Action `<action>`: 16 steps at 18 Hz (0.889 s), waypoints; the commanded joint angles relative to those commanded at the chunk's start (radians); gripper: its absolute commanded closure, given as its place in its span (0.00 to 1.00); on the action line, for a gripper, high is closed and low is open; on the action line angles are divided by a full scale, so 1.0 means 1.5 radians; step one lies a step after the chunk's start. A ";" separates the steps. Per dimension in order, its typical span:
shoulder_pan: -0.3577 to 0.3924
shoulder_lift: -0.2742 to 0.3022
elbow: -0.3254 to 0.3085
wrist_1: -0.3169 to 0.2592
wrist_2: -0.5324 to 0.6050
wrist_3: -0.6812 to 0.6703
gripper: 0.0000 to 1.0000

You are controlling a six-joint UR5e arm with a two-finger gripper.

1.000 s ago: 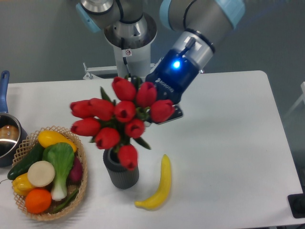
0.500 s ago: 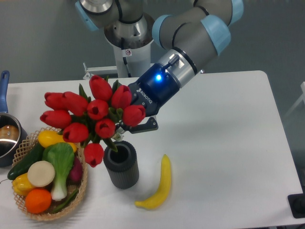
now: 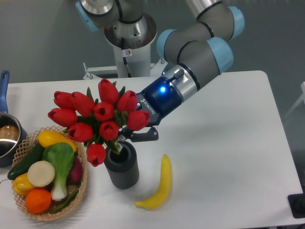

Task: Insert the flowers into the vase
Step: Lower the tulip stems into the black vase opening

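The flowers (image 3: 97,117), a bunch of glossy red tulip buds with dark green leaves, lean to the left above the vase (image 3: 122,168). Their stems run down into the vase's round mouth. The vase is a short dark grey ribbed cylinder standing upright on the white table. My gripper (image 3: 135,135) comes in from the upper right and is shut on the stems just above the vase's rim. One black finger (image 3: 145,137) shows beside the stems; the other is hidden behind the buds.
A wicker basket (image 3: 82,188) of vegetables and fruit stands directly left of the vase. A yellow banana (image 3: 159,186) lies to the vase's right. A pot (image 3: 6,138) with a blue handle sits at the far left edge. The robot base (image 3: 128,47) is behind.
The bunch swung left off the vase, then came back slightly right and down, so the stems now sit in the vase's mouth. The arm followed, lowering toward the rim.
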 joint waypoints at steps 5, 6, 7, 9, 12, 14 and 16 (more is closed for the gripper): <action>0.000 -0.001 -0.017 0.000 0.001 0.011 0.78; 0.000 -0.001 -0.024 0.000 0.001 0.020 0.78; -0.001 0.000 -0.032 0.000 0.001 0.031 0.78; -0.001 -0.001 -0.033 0.000 0.001 0.035 0.77; -0.002 -0.002 -0.041 0.000 0.001 0.035 0.77; -0.001 -0.002 -0.044 0.000 0.001 0.036 0.77; -0.002 -0.007 -0.045 0.000 0.002 0.038 0.77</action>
